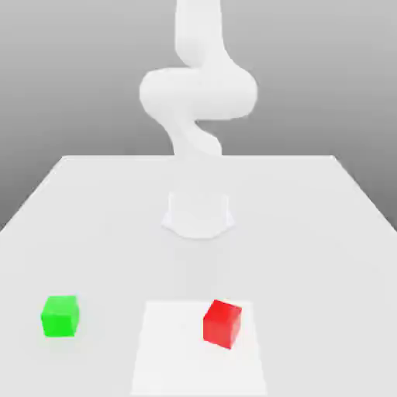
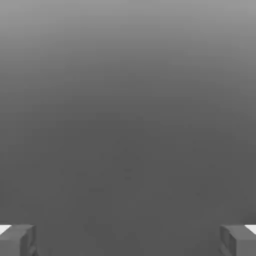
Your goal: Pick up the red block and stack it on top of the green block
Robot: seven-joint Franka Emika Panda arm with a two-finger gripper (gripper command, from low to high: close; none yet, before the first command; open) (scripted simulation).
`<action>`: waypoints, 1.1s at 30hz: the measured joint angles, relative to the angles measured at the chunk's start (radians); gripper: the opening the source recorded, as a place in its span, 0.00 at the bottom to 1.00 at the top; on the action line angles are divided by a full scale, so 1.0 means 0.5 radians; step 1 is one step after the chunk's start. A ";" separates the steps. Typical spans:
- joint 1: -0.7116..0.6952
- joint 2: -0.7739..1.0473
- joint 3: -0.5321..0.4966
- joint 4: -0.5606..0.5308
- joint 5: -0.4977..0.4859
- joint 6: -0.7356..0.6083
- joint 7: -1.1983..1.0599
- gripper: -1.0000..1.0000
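Note:
The red block (image 1: 222,322) sits on the table near its front edge, a little to the exterior view's right of centre. Level with it, far toward the exterior view's left, is the green block (image 1: 60,315). The two stand well apart. In the hand view my gripper (image 2: 128,240) is open: two grey fingertips (image 2: 17,240) stand wide apart with nothing between them, just plain grey background. The white arm (image 1: 198,93) rises from its base (image 1: 198,213) at the middle of the table, far behind both blocks.
The table (image 1: 310,233) is a pale grey slab. A brighter white square patch (image 1: 178,357) lies on it at the front, under the red block. The arm's base stands behind that patch.

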 joint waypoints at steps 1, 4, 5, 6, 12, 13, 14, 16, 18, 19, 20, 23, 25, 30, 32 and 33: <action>0.043 0.074 -0.033 -0.043 0.004 0.045 -0.098 0.50; 0.158 0.283 -0.122 -0.163 0.017 0.168 -0.374 0.50; 0.193 0.351 -0.149 -0.202 0.022 0.208 -0.465 0.50; 0.228 0.418 -0.175 -0.241 0.028 0.248 -0.555 0.50; 0.408 0.825 -0.297 -0.473 0.067 0.487 -1.100 0.50; 0.433 0.893 -0.312 -0.512 0.073 0.527 -1.190 0.50; 0.454 0.960 -0.323 -0.551 0.078 0.567 -1.280 0.50; 0.489 1.095 -0.337 -0.628 0.085 0.647 -1.457 0.50; 0.513 1.228 -0.343 -0.706 0.077 0.727 -1.622 0.50; 0.522 1.294 -0.342 -0.745 0.068 0.767 -1.702 0.50; 0.525 1.359 -0.337 -0.783 0.051 0.807 -1.777 0.50; 0.540 1.562 -0.328 -0.819 0.087 0.959 -1.923 0.50; 0.507 1.704 -0.277 -0.804 0.175 1.075 -2.002 0.50; 0.399 1.911 -0.142 -0.775 0.297 1.246 -2.095 0.00; 0.399 1.911 -0.142 -0.775 0.296 1.243 -2.094 0.00; 0.399 1.911 -0.142 -0.775 0.295 1.241 -2.094 0.00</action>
